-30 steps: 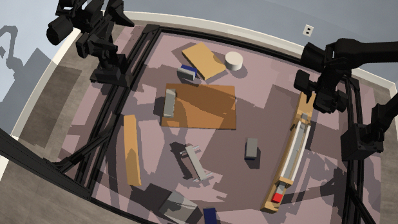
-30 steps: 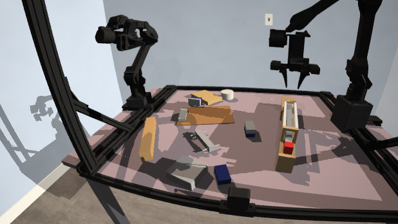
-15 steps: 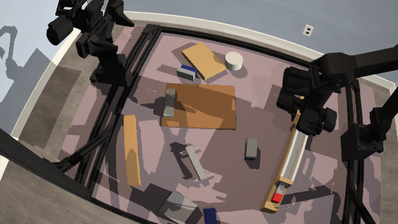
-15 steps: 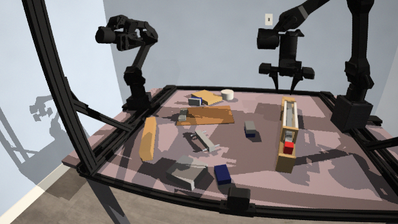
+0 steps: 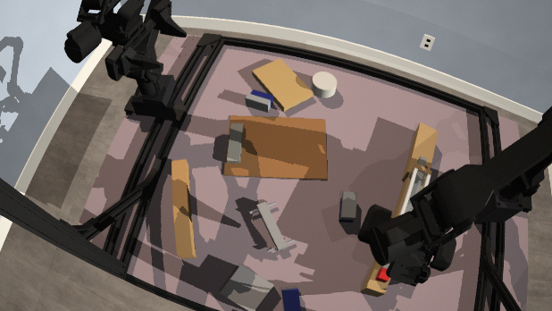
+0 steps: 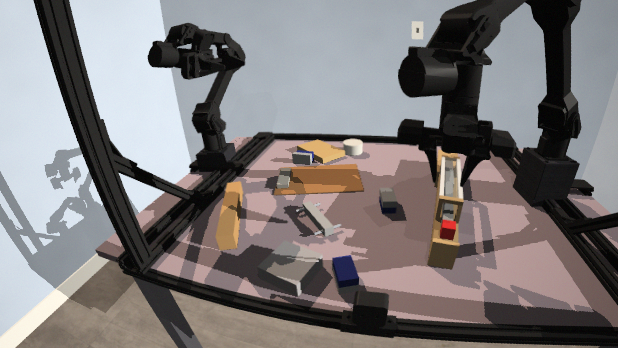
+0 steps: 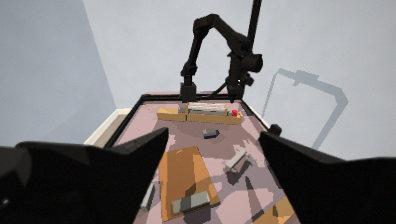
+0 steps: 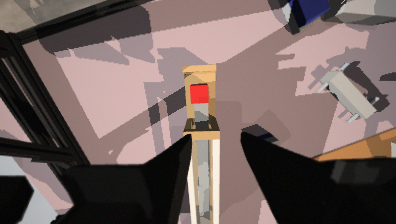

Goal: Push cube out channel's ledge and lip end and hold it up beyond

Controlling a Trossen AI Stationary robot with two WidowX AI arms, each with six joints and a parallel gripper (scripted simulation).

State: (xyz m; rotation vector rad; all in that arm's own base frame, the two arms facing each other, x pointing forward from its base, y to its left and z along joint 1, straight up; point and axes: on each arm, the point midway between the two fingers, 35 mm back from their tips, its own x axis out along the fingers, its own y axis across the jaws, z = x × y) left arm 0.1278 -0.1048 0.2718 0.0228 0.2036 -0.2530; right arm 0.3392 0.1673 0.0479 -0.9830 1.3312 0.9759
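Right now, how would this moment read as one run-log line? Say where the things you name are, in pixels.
red cube (image 5: 383,274) (image 6: 448,229) (image 7: 234,113) (image 8: 199,94): on ledge | right gripper (image 6: 449,183) (image 8: 216,136): open, above channel (image 6: 460,186) (image 8: 216,175) | left gripper (image 7: 214,131): open, away from channel

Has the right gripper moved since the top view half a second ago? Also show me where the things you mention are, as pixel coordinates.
Yes: the right gripper (image 5: 413,279) (image 6: 452,185) (image 8: 216,137) has moved along the channel (image 5: 372,286) (image 6: 443,255) (image 8: 200,68), toward the red cube (image 5: 383,274) (image 6: 448,229) (image 8: 199,94).
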